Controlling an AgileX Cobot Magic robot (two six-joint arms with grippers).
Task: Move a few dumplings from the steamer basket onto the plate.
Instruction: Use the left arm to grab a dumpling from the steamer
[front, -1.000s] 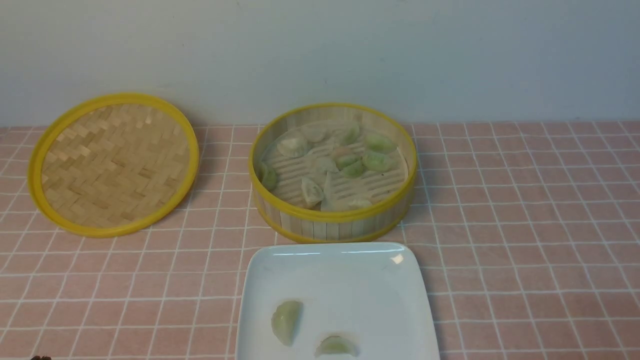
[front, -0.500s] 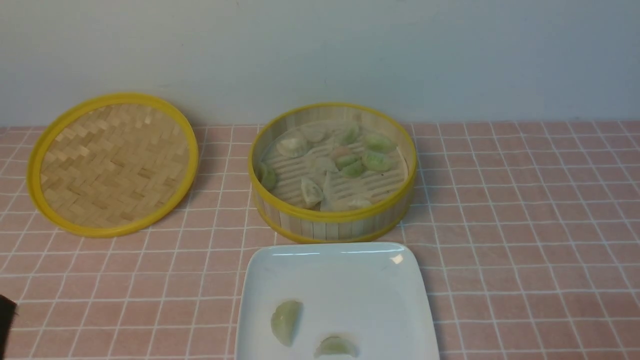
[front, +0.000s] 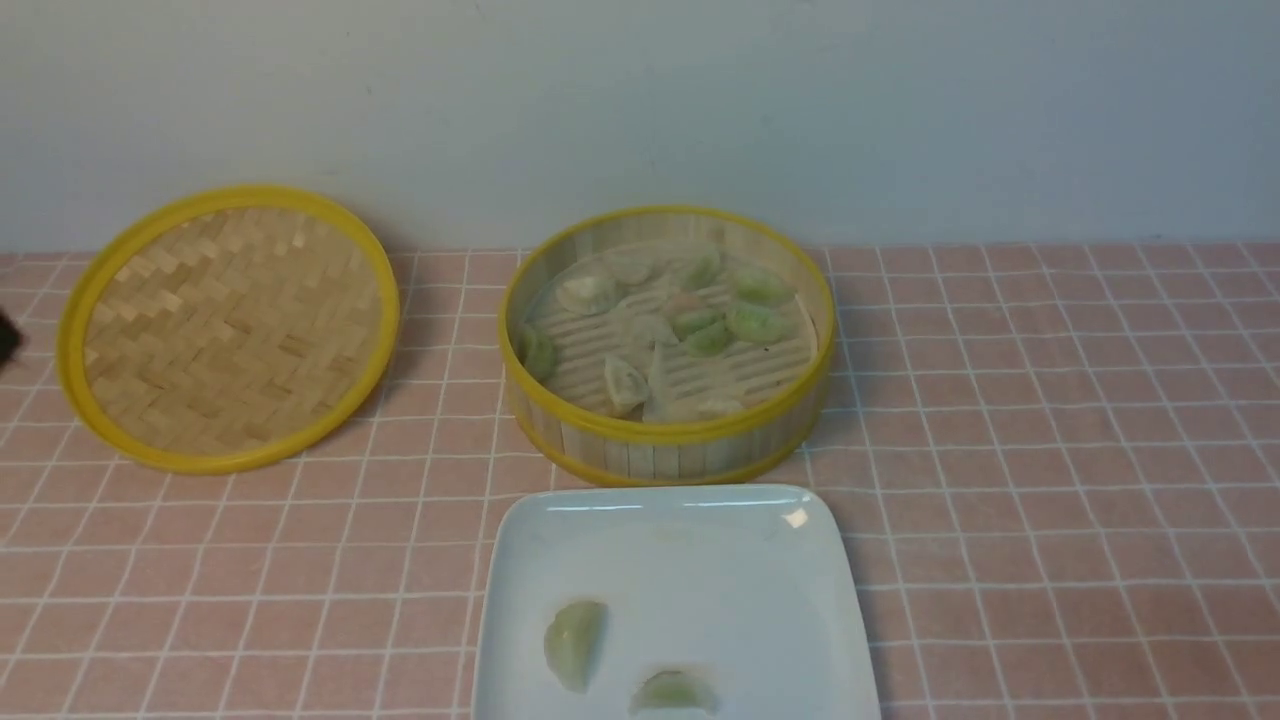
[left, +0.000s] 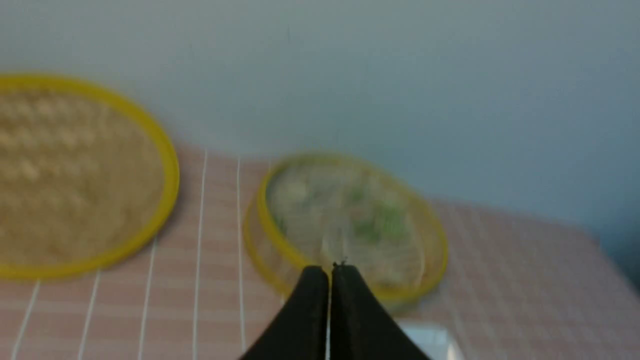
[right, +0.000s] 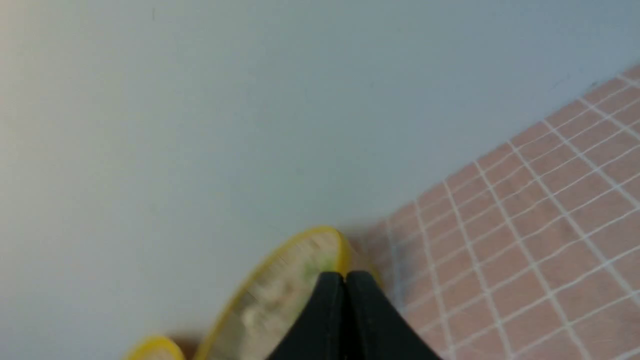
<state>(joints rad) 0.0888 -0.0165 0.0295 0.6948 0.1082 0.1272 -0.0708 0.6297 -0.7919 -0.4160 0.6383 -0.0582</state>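
Fully closed, empty end effectors (left: 329, 268) (right: 344, 275)

The steamer basket (front: 668, 455) is round bamboo with upright slat walls and yellow rims, standing open and upright. Pale green to whitish crescent dumplings (front: 754, 322) lie scattered on its slatted floor, several touching. The plate (front: 700, 560), glossy white and square with rounded corners, lies flat just in front of the steamer basket, its far edge almost at the basket's wall. On the plate's part farthest from the steamer basket rest a left dumpling (front: 574, 643) and a right dumpling (front: 673, 693), apart.
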